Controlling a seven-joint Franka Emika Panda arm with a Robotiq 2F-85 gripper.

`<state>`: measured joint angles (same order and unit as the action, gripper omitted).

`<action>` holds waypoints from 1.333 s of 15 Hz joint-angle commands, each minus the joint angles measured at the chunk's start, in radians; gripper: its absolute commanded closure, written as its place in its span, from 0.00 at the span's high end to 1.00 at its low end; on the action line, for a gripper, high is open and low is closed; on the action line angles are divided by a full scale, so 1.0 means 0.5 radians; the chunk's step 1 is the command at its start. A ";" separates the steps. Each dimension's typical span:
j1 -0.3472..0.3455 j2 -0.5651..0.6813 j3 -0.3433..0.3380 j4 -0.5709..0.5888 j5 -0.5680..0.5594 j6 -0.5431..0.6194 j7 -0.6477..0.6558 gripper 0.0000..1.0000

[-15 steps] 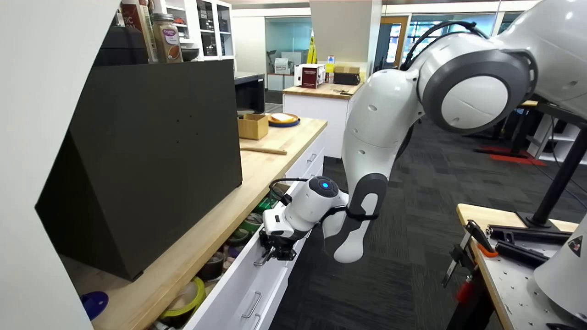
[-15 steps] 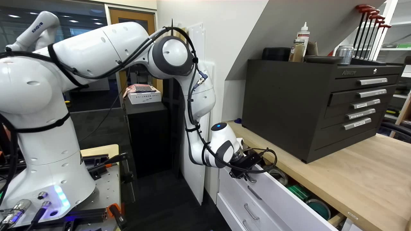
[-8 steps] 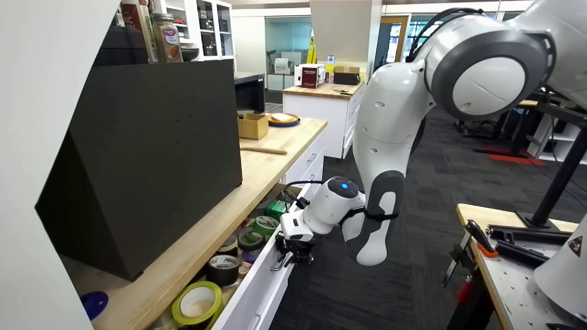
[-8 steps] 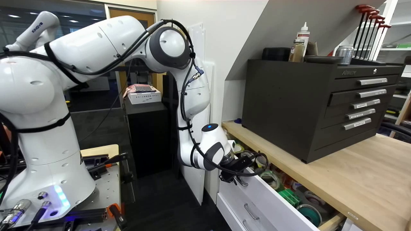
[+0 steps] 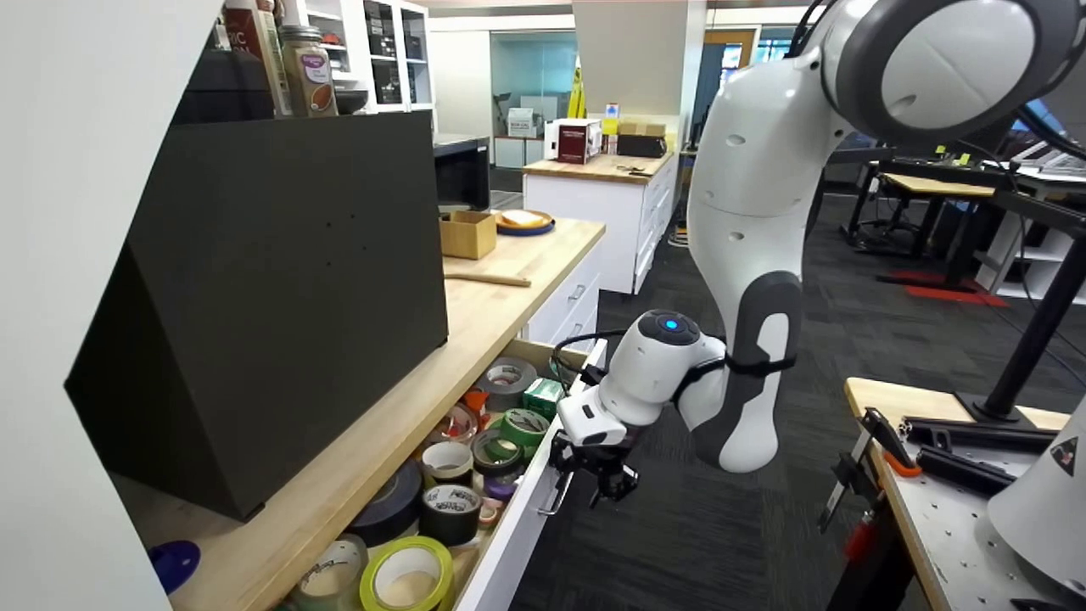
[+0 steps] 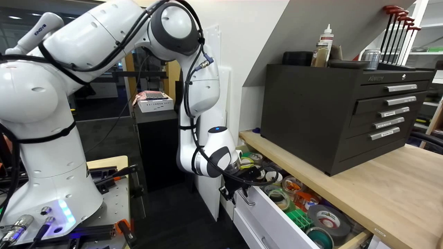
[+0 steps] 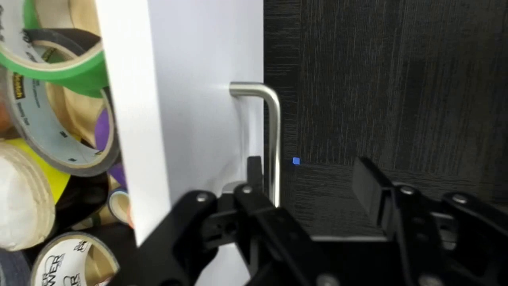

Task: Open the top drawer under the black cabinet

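Observation:
The top drawer (image 5: pixel 512 547) stands pulled well out from beneath the wooden countertop, under the black cabinet (image 6: pixel 311 110). Tape rolls fill it, among them a yellow roll (image 5: pixel 445 585) and a black one (image 5: pixel 450 528). Its silver bar handle (image 7: pixel 274 131) runs between the fingers of my gripper (image 7: pixel 308 165). One finger sits behind the bar, on the drawer-front side; the other is well clear on the outer side. The jaws are apart and do not grip the bar; whether the nearer finger touches it I cannot tell. In both exterior views the gripper (image 6: pixel 235 193) is at the drawer front.
Below is a deeper white drawer front (image 6: pixel 247 224). The countertop (image 5: pixel 484 310) bears a wooden box (image 5: pixel 468 235), a stick (image 5: pixel 488 278) and plates (image 5: pixel 524 222). Dark floor (image 5: pixel 679 543) lies between drawer and the arm's bench (image 5: pixel 908 399).
The drawer has slid farther out from under the countertop, baring more tape rolls. The arm moved away from the counter along with it. The gripper now stands open around the handle.

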<state>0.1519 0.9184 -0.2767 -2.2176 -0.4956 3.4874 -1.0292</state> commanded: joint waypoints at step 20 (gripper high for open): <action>-0.594 -1.614 0.599 -0.618 0.946 -1.509 0.074 1.00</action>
<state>-0.1674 0.1121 0.0425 -2.5268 -0.0260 2.7345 -0.9911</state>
